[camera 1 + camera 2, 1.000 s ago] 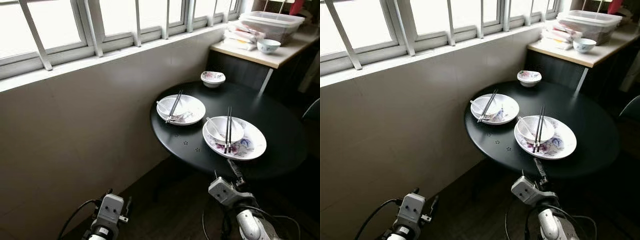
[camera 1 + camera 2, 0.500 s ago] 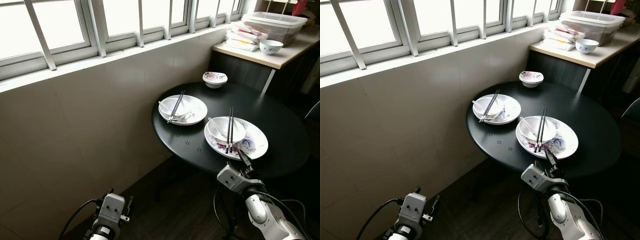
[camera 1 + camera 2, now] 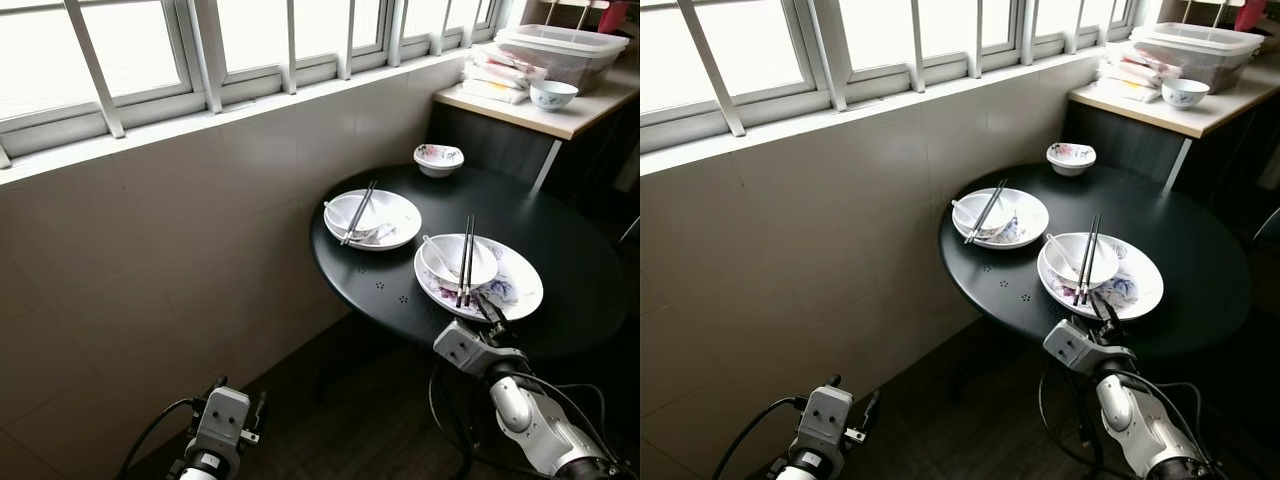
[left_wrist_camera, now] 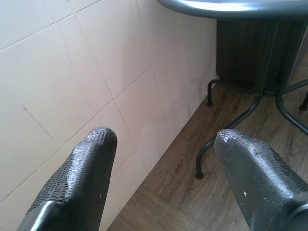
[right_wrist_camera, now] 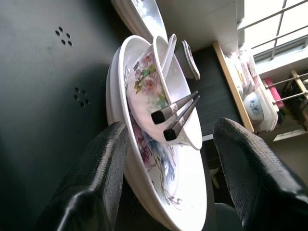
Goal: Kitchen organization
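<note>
Plates sit on the round black desk [image 3: 560, 250] in front of you, and everything below is placed from that desk. Your right tool [image 3: 488, 312] is at the desk's near edge, its two fingers spread wide with nothing gripped between them, pointing at the near plate [image 3: 510, 290]. In the right wrist view the tool [image 5: 171, 166] straddles the rim of that plate [image 5: 144, 159] without gripping it. On the plate stands a bowl [image 3: 455, 262] with a pair of chopsticks [image 3: 466, 258] laid across it and a spoon [image 3: 432, 246] resting inside. Further back on the desk, toward the window wall, you have a second plate [image 3: 392, 222] carrying its own bowl [image 3: 352, 212] and chopsticks [image 3: 359, 211]. A small bowl [image 3: 438, 158] stands alone at the desk's far edge. Beyond the desk, a counter [image 3: 560, 112] holds another bowl [image 3: 553, 94] and a clear tub [image 3: 565, 48]. Your left tool [image 4: 163, 144] hangs low beside the tiled wall [image 4: 72, 72], away from the desk, fingers spread and holding nothing, with the wooden floor [image 4: 231, 187] and the desk's legs [image 4: 226, 130] ahead of it.
</note>
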